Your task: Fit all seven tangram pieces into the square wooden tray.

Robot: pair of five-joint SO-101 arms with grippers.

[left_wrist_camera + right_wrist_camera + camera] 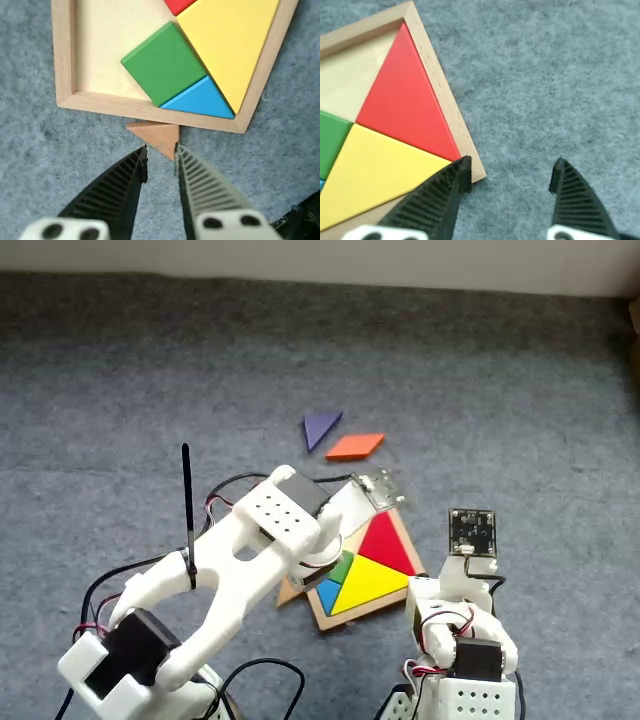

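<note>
The square wooden tray point(62, 60) lies on the grey desk point(500, 390), near the 2 arms. 4 pieces sit flat inside it: a big red triangle point(405, 95), a big yellow triangle point(235, 40), a green square point(165, 62) and a small blue triangle point(200, 100). The far left part of the tray is bare wood.

3 pieces are outside. A small brown wooden triangle point(159, 136) lies on the desk, touching the tray's near left side. A purple triangle point(320, 427) and an orange slanted four-sided piece point(355, 446) lie side by side farther off, well apart from the tray.

The left tool point(160, 154) is low over the brown triangle. Its jaws are a little apart, and 1 corner of the triangle sits between the tips. It is not pinching the piece yet. The right tool point(510, 172) is spread wide and holds nothing. It hangs over bare desk, just beside the tray corner by the red triangle.

The step in hand looks like picking up the brown triangle. Next, the left tool would need to press together on it, lift it over the rim, and turn it so it drops into the bare part. The piece is thin and flat against the rim, so it could slip out.
</note>
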